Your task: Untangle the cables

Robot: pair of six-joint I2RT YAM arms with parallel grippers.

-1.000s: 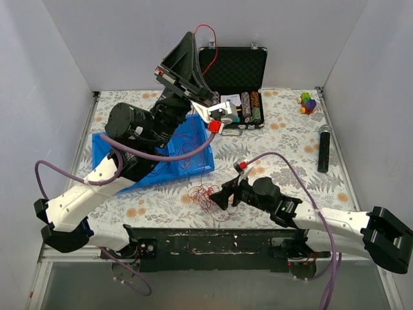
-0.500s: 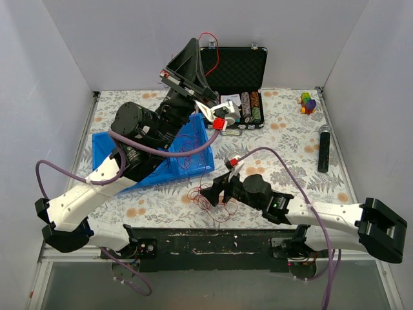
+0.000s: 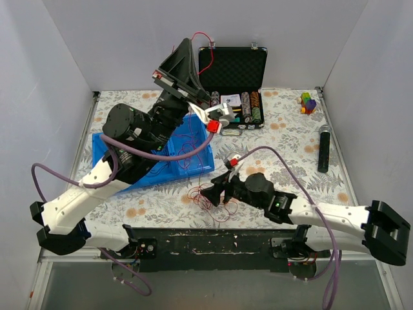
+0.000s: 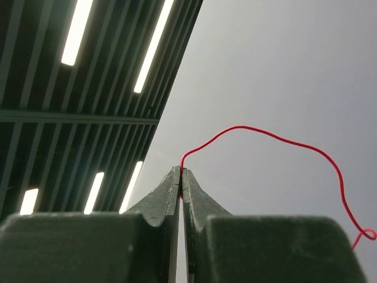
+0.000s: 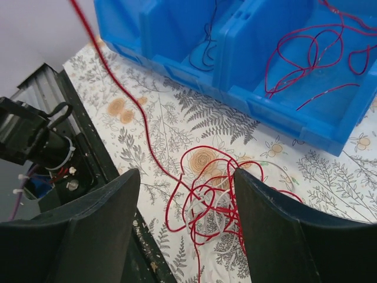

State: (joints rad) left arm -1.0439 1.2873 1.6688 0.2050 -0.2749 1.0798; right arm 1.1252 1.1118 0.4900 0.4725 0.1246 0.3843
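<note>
A tangle of thin red and white cables point(image 5: 232, 194) lies on the floral cloth near the front edge; it also shows in the top view point(image 3: 206, 196). My right gripper point(image 5: 187, 203) is open, its jaws straddling the tangle from above, seen in the top view point(image 3: 216, 192). My left gripper point(image 4: 181, 171) is shut on a red cable point(image 4: 283, 141) and raised high at the back point(image 3: 184, 48). That cable runs down to the tangle. More red point(image 5: 306, 65) and dark navy point(image 5: 207, 41) cables lie in the blue bin point(image 5: 259, 100).
The blue divided bin point(image 3: 106, 152) sits left of centre under my left arm. An open black case point(image 3: 235, 71) with chips stands at the back. A black cylinder point(image 3: 323, 148) and coloured blocks point(image 3: 308, 102) lie at the right. The table's front edge point(image 5: 123, 236) is close to the tangle.
My left gripper has held the red cable at about the same height and place. My right gripper moved left over the tangle and now hovers around it.
</note>
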